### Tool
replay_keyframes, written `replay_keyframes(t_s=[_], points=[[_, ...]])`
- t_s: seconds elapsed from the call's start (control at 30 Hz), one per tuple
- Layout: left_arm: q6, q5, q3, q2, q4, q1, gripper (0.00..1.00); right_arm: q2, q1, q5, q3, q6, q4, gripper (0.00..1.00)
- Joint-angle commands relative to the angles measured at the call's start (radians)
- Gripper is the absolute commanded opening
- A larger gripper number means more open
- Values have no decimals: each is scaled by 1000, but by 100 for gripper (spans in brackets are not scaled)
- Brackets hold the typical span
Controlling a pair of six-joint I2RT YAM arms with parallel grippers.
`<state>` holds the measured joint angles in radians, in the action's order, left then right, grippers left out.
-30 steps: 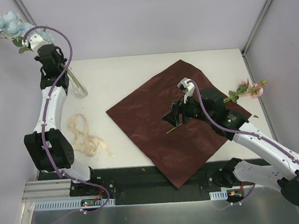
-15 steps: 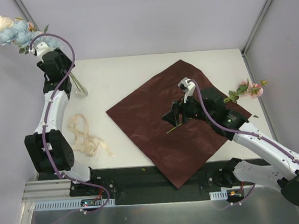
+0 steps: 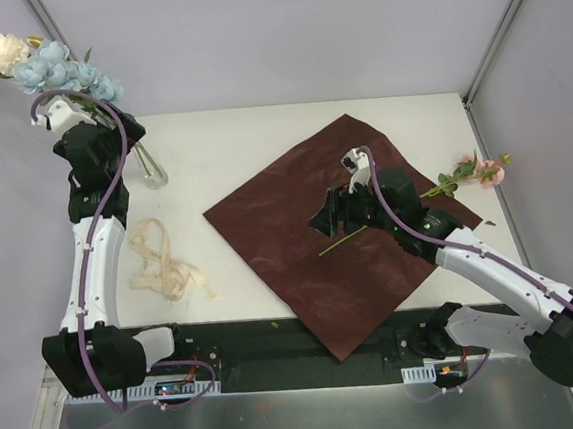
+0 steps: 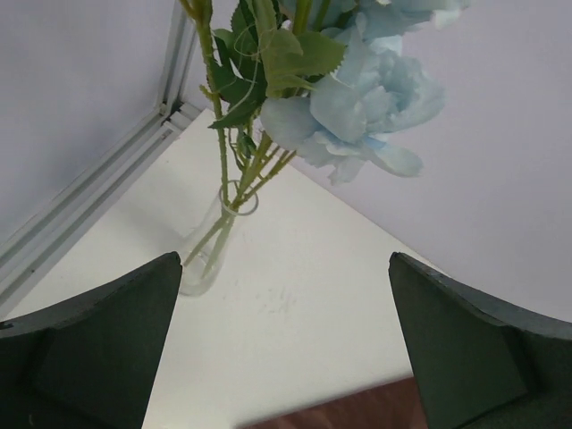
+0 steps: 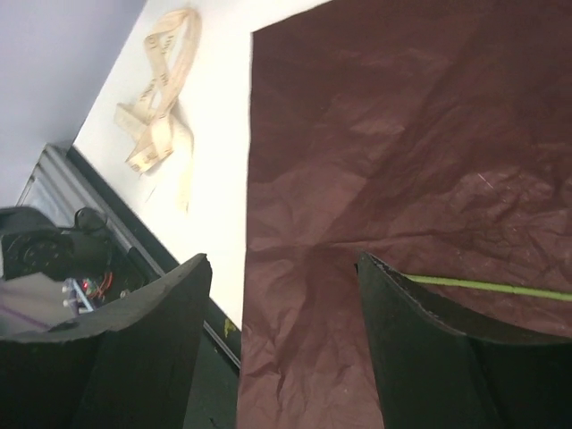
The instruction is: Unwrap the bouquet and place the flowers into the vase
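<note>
The flowers [image 3: 53,66], pale blue and cream blooms on green stems, stand in the clear glass vase [image 4: 210,259] at the table's [image 3: 230,139] far left corner, leaning out past its edge. The left hand [image 4: 281,277] is just beside them, fingers spread wide and holding nothing. One pink flower [image 3: 481,170] lies apart near the table's right edge, its thin stem [image 5: 483,287] running across the flattened dark red wrapping paper [image 3: 287,214]. The right hand [image 5: 273,268] hovers over that paper, jaws apart and empty, the stem's tip just beside one finger. The cream ribbon [image 3: 160,261] lies loose near the left arm; small dark marks along it are too fine to read
</note>
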<state>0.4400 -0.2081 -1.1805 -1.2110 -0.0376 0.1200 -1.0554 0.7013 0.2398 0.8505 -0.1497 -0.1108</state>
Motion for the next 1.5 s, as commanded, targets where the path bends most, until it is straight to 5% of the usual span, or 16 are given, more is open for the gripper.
replay_keyframes(t_s=[0.0, 0.23, 0.53, 0.63, 0.9, 1.03, 1.47], points=[[78, 114, 16, 80, 71, 9, 99, -29, -29, -112, 48, -100, -58, 69], [109, 298, 58, 198, 117, 9, 99, -92, -144, -234, 111, -249, -242, 68], [207, 849, 124, 252, 122, 3, 97, -155, -378, -302, 108, -431, -381, 66], [197, 952, 136, 223, 122, -83, 96, -207, -422, -347, 137, -471, -443, 66], [138, 834, 245, 246, 125, -553, 95, -380, -479, -366, 234, -567, -552, 63], [114, 779, 289, 258, 125, -658, 94, -403, -480, -404, 219, -608, -533, 59], [65, 725, 329, 315, 186, -681, 93, -656, -554, -528, 311, -564, -460, 54]])
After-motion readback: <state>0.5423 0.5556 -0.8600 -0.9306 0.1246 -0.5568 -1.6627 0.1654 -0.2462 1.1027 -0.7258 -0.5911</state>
